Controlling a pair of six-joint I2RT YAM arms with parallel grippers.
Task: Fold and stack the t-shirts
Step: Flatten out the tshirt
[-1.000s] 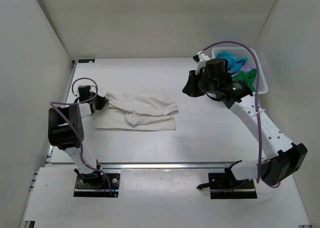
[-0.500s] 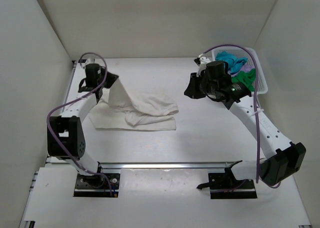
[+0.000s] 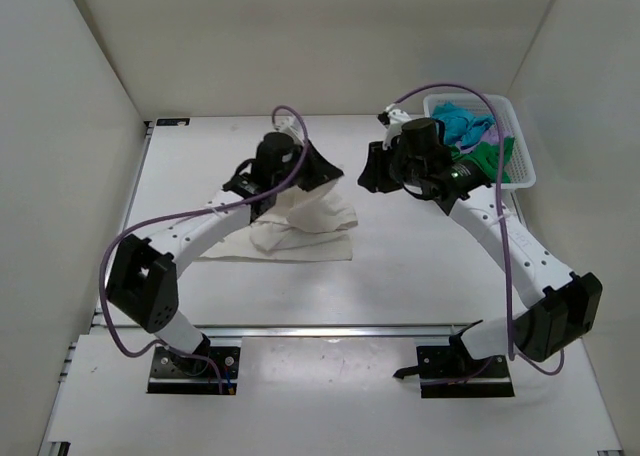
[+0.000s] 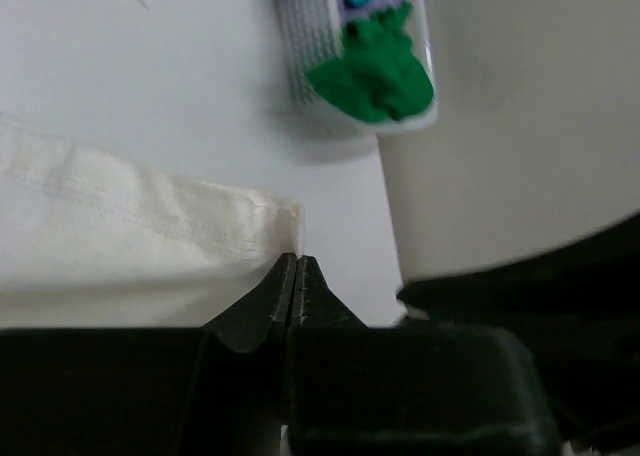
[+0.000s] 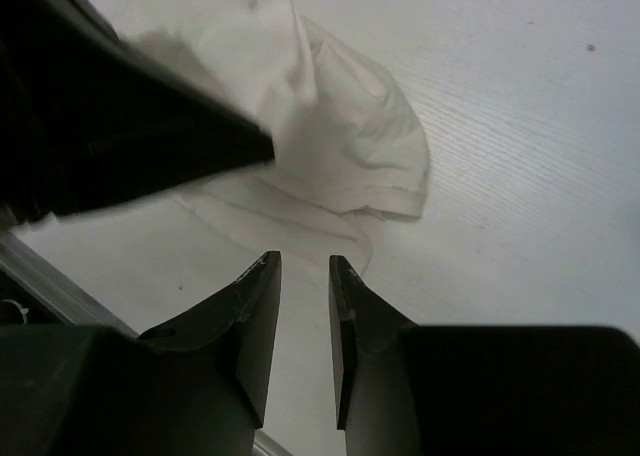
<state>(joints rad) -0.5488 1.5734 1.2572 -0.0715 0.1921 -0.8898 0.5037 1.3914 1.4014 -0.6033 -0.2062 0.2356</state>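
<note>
Mid-fold on the cream t-shirt. Pinched at a hemmed corner by the left hand, closed right down on the cloth with no gap showing. Lifted off the tabletop at that corner and held above the right end of the garment, presumably to lay one side across the other. Elsewhere lying crumpled and partly doubled on the tabletop, centre-left. Held high, by the look of it, to keep the raised flap from dragging on the layers beneath.

Hovering just right of the lifted corner: the right hand, slightly parted and gripping nothing, pointed down toward the shirt's rumpled right edge. Probably placed close to take a second corner or to pin the cloth flat; cannot tell which.

Waiting in the white basket at the far right: the green t-shirt, turquoise t-shirt and lilac t-shirt, bunched together. No stack begun yet, so early in the job.

Next, most likely: lower the flap evenly and release only once flat. Some risk of a skewed fold, with a single pinch on such limp cloth.
</note>
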